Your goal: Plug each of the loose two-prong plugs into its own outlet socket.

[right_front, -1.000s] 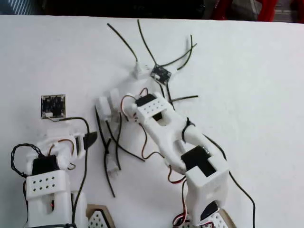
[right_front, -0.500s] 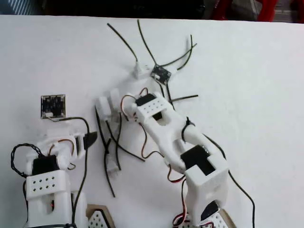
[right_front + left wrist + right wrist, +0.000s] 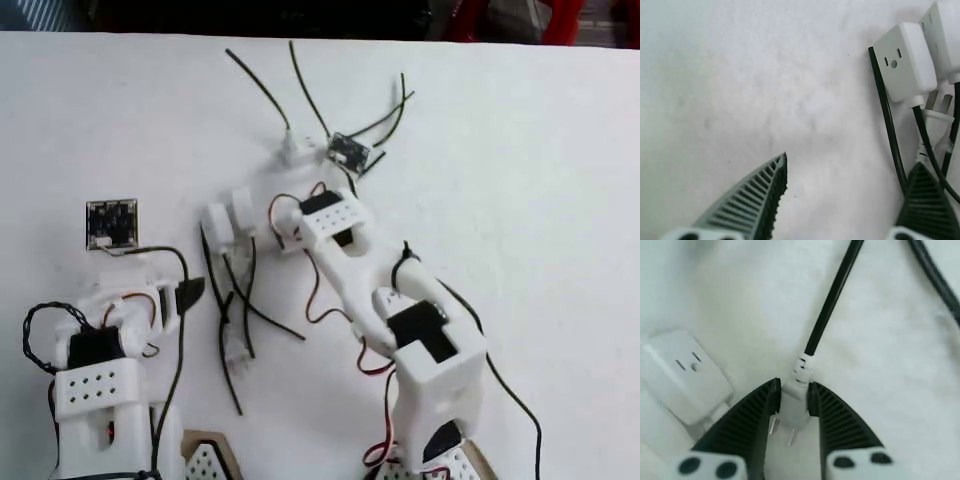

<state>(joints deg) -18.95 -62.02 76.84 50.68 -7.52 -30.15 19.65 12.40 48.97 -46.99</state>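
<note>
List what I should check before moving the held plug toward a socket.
1. Right end effector shut on plug: ok.
2. Plug aimed at socket: not ok, socket lies off to one side.
3. Socket's face uncovered: ok.
4. Cord slack enough: cannot tell.
5. Left end effector open, holding nothing: ok.

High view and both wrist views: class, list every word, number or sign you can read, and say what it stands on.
No text can be read anywhere.
Lone dark board: pale marks, too small to read.
Dark board by the cables: also too small to read.
Outlet socket: slots only, no print.
Plug in the right gripper: no print visible.
</note>
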